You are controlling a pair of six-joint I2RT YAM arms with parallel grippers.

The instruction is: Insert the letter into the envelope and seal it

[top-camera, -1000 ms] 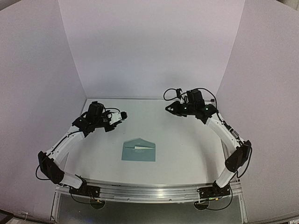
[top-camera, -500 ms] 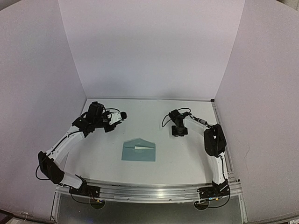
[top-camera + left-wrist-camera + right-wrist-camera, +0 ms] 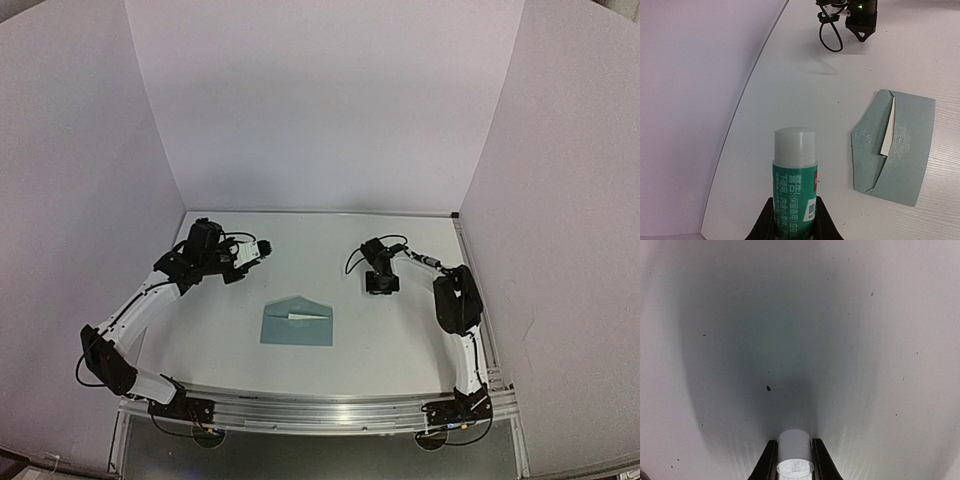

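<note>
We find the envelope lying flat on the table, about midway between the two arms and touched by neither. Its triangular flap is on the far edge and lies open, away from the body. A narrow pale strip shows along the flap's edge; we cannot tell whether this is the letter. Beside the strip the teal paper carries a paler, mottled patch. Beyond the envelope and to its left, the left arm is raised above the table. The left jaws pinch the lower end of a tube with a green printed label and a white top, which points towards the far right. Beyond the envelope and to its right, the right arm points straight down, close over the table, and casts a broad shadow there. The right jaws pinch a small white cylinder, held upright between them. We cannot tell whether it touches the table.
</note>
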